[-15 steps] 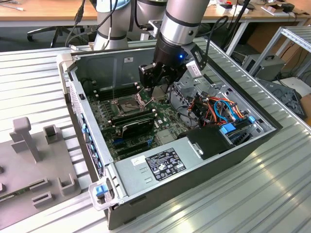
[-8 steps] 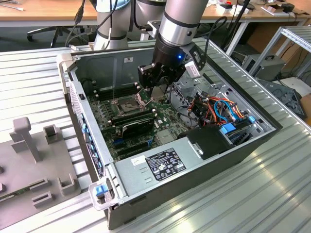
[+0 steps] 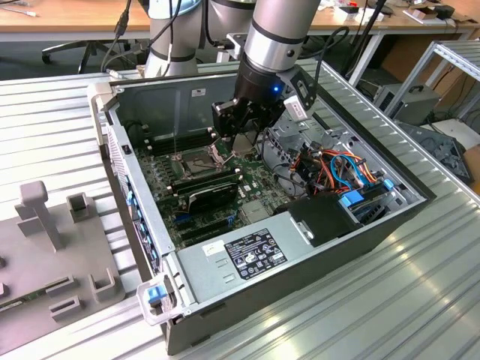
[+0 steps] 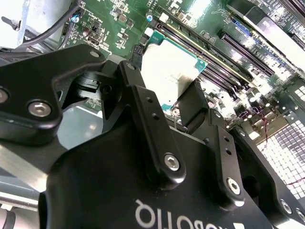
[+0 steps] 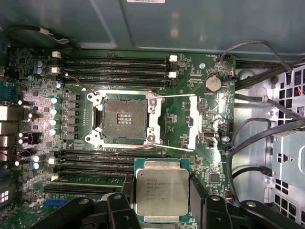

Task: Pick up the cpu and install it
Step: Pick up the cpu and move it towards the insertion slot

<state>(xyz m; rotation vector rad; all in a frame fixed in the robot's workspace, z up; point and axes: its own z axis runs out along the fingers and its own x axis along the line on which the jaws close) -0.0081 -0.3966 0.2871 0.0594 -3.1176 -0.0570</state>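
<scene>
The cpu is a small silver-topped square chip on a green edge, clamped between the two black fingers of my gripper, which is shut on it. It hangs above the motherboard, apart from the open socket with its bare contact field and its metal frame swung aside. In the second wrist view the cpu shows past the finger links of the gripper. In the exterior view the gripper hovers inside the open computer case, just to the exterior view's right of the socket.
Rows of black memory slots lie on both sides of the socket. A power supply fills the case's near end, and coloured cables and a drive cage crowd the exterior view's right. A grey fixture plate lies outside the case.
</scene>
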